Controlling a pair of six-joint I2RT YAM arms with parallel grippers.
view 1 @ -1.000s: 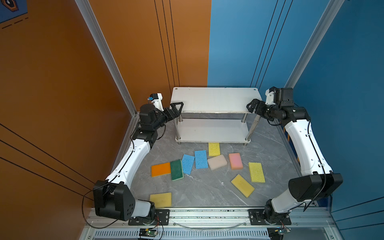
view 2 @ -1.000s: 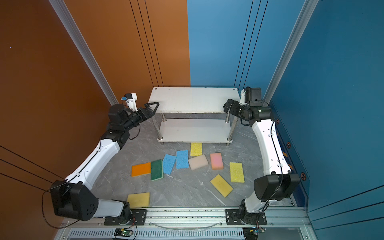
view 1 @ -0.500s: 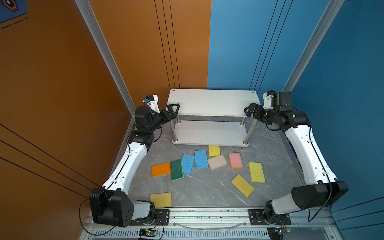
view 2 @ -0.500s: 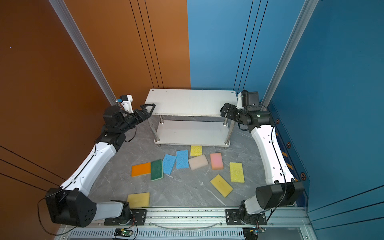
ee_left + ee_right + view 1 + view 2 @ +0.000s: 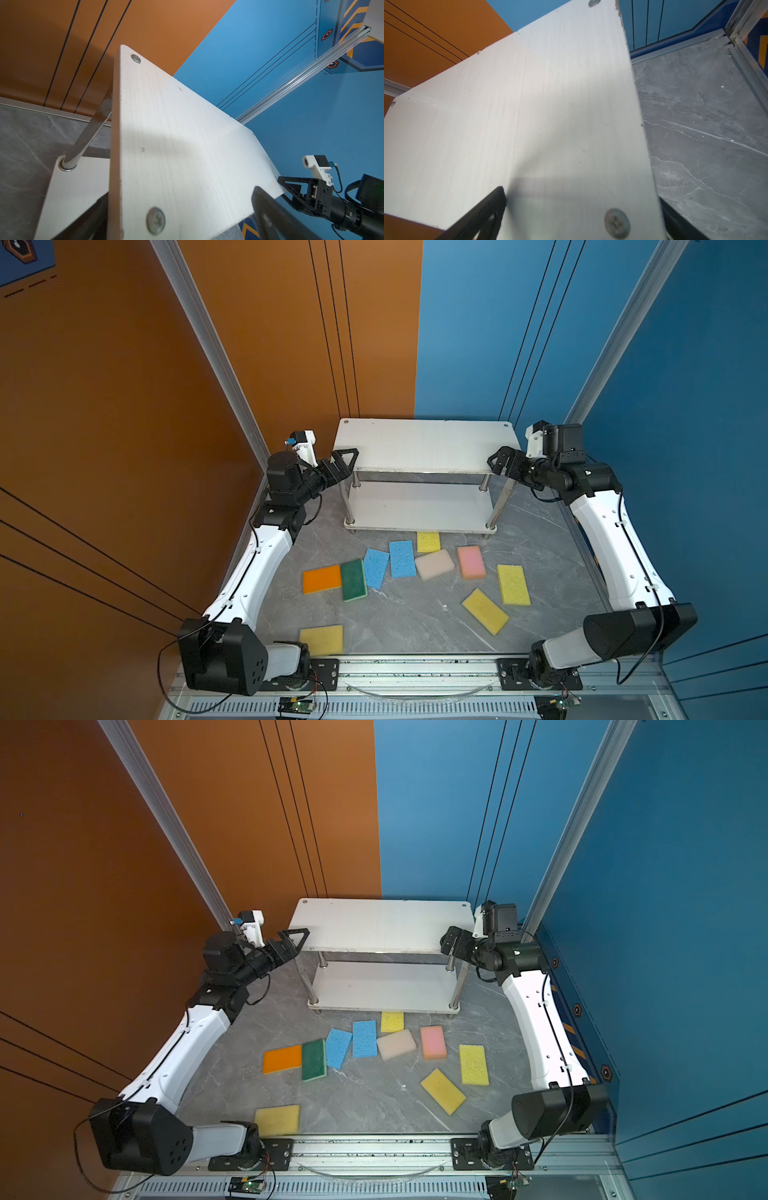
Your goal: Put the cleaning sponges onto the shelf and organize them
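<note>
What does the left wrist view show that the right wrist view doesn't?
Left wrist only: a shiny metal shelf leg, the lower white shelf board, and the right claw, open, at the far end. Right wrist only: a grey marbled tabletop corner with its aluminium post. Both: the white top shelf board, with orange wall and blue wall behind.

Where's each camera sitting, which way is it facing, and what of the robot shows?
Top views: high at the front, facing down and back at the shelf, the sponges and both arms, left gripper and right gripper.
Left wrist: behind the left gripper, facing along the shelf's top board; its open jaws straddle it, the right gripper beyond.
Right wrist: behind the right gripper, facing the opposite way across that board; only its own jaws show.
Shared: every view shows the top board.
</note>
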